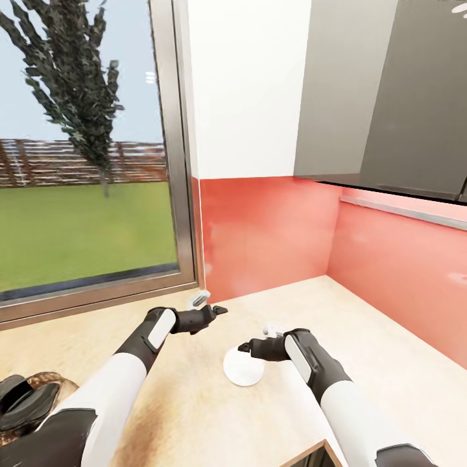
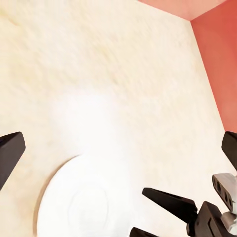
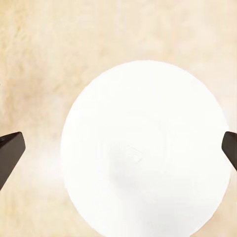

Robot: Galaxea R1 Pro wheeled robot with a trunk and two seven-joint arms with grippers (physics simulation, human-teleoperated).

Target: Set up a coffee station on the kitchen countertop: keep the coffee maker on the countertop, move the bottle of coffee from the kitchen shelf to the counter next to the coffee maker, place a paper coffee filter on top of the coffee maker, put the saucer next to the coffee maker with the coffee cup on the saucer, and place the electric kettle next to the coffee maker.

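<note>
The saucer (image 1: 244, 368) lies flat on the bench (image 1: 389, 350), directly under the right end effector (image 1: 245, 348), whose fingers stand wide apart and hold nothing. The left end effector (image 1: 217, 311) hovers near, also apart and empty. The saucer looks thin, stiff, smooth and probably fragile and slippery. I would take it at the rim, one finger under the edge; the rim height is hard to judge.

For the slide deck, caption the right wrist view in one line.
Right wrist camera looking down on the white saucer lying flat on the beige countertop, open fingertips at either edge.
</note>
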